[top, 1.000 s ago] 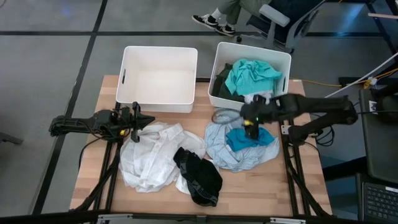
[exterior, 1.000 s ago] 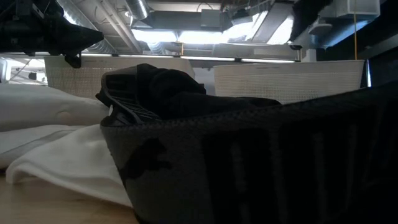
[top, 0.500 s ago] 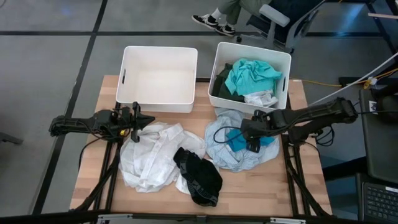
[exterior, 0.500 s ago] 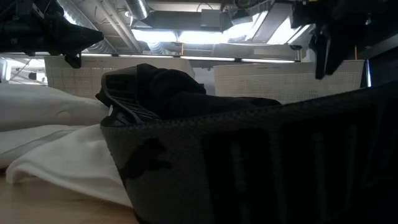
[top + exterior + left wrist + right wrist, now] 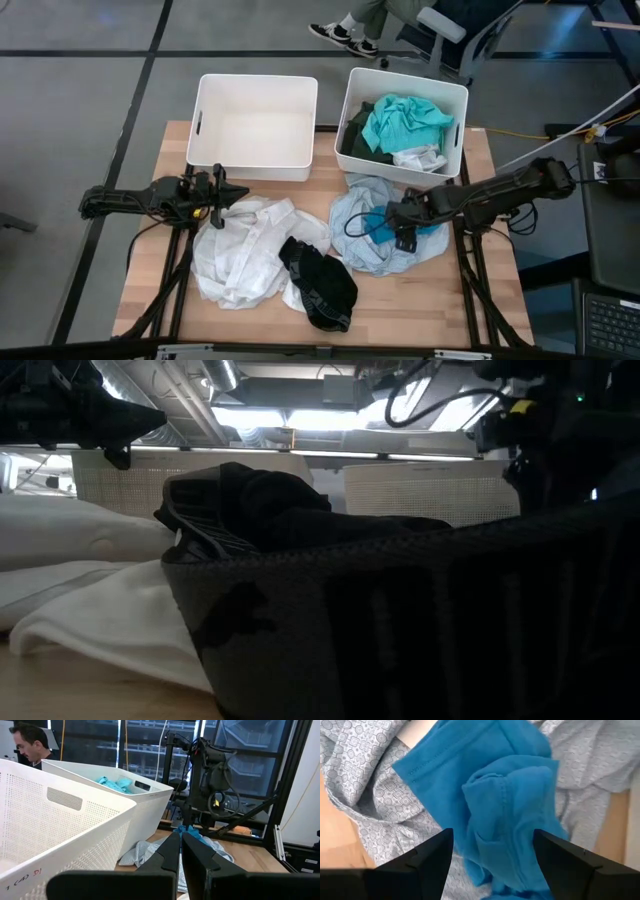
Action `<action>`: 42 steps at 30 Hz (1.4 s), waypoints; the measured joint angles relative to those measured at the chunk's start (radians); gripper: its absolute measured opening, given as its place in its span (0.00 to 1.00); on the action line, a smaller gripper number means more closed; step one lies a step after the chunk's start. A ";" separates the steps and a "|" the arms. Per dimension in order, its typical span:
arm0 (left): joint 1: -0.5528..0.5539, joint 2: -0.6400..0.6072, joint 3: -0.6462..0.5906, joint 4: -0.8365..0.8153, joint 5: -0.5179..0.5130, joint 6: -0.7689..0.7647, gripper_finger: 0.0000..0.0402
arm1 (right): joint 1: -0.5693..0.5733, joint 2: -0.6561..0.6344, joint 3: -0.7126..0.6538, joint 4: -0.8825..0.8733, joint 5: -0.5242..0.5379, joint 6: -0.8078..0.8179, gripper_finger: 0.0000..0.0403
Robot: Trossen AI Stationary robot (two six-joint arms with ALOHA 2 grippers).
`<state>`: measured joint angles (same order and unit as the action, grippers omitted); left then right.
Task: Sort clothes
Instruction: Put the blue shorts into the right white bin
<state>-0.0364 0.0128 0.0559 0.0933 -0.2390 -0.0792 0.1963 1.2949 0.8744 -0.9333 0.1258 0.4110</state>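
Right wrist view shows the right gripper [image 5: 492,852] wide open, empty, poised over the blue garment [image 5: 505,795] at the table's 3 o'clock. Next it must drop and pinch. Left gripper [image 5: 222,196] waits shut at 9 o'clock.

table [image 5: 150,250] – matt wood | bins [image 5: 255,120] – smooth plastic | clothes [image 5: 250,250] – soft cloth

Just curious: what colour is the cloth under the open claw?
Bright blue garment; the right wrist view shows it best.

Blue garment [image 5: 380,226] — half under right arm
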 joint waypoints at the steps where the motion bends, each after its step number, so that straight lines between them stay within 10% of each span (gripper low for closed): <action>1: 0.000 0.000 0.000 0.000 0.000 0.000 0.02 | 0.000 0.000 -0.014 0.021 -0.006 0.000 0.68; 19: 0.000 0.000 0.000 0.000 0.000 0.000 0.02 | 0.000 0.000 -0.191 0.228 0.045 0.002 0.67; 35: 0.000 0.000 0.000 0.000 0.000 0.000 0.02 | 0.000 0.000 -0.193 0.229 0.049 0.014 0.14; 42: 0.000 0.000 0.000 0.000 0.000 0.000 0.02 | 0.000 0.000 -0.191 0.225 0.049 0.029 0.11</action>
<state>-0.0364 0.0128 0.0559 0.0933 -0.2391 -0.0789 0.1961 1.2949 0.6838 -0.7081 0.1747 0.4398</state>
